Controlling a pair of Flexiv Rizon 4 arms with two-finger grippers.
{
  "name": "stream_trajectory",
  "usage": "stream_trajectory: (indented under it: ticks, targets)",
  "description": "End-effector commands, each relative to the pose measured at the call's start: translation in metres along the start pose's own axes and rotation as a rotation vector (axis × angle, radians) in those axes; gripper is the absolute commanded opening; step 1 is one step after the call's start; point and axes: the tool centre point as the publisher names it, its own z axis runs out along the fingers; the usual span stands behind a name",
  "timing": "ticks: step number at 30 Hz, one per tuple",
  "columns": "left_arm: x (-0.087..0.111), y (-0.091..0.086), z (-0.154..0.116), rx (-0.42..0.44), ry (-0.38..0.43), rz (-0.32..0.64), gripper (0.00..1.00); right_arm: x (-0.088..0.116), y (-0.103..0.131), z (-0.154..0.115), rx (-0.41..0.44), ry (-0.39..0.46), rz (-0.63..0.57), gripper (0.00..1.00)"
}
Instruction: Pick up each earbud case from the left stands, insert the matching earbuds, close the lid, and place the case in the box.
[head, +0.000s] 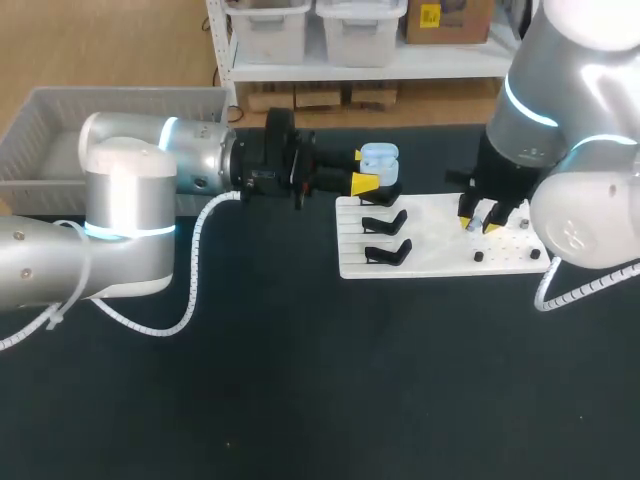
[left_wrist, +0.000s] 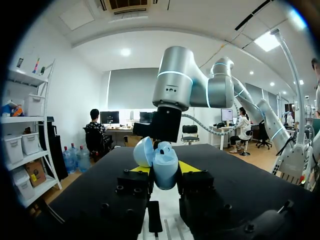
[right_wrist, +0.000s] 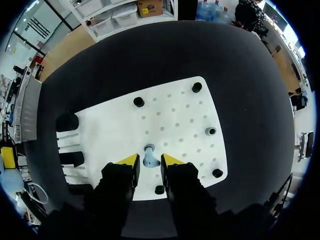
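The left gripper (left_wrist: 165, 168) is clamped on the light-blue earbud case (left_wrist: 165, 164), lid open, above the 11 o'clock corner of the white board (head: 440, 258) in the head view. The right gripper (right_wrist: 150, 160) hangs toward the board's 3 o'clock side, fingers apart and straddling an earbud (right_wrist: 149, 155) without visibly touching it. Centre both fingers on the earbud, close gently, then lift straight up before carrying it toward 9 o'clock to the case.

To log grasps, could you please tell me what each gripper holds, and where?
Left gripper clamps the open earbud case by its lower shell's sides. Right gripper straddles an earbud; contact unclear.
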Motion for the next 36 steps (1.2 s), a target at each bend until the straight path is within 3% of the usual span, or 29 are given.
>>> stream_trajectory:
  ticks: [1, 3, 7, 14, 21, 36]
  targets:
    - [0.001, -0.001, 0.000, -0.005, -0.003, 0.004, 0.00, -0.001, -0.001, 0.001, 0.003, -0.005, 0.004, 0.23]
    - [0.001, -0.001, 0.000, -0.005, -0.003, 0.004, 0.00, -0.001, -0.001, 0.001, 0.003, -0.005, 0.005, 0.20]
    - [0.001, -0.001, 0.000, -0.005, -0.003, 0.004, 0.00, -0.002, -0.001, -0.001, 0.005, -0.010, 0.007, 0.00]
    - [0.001, -0.001, 0.000, -0.005, -0.003, 0.004, 0.00, -0.001, 0.000, -0.012, 0.003, -0.024, 0.006, 0.00]
    - [0.001, -0.001, 0.000, -0.005, -0.003, 0.004, 0.00, 0.006, 0.007, -0.041, 0.004, -0.051, -0.020, 0.00]
    - [0.001, -0.001, 0.000, -0.005, -0.003, 0.004, 0.00, 0.020, 0.058, -0.147, 0.030, -0.062, -0.243, 0.00]
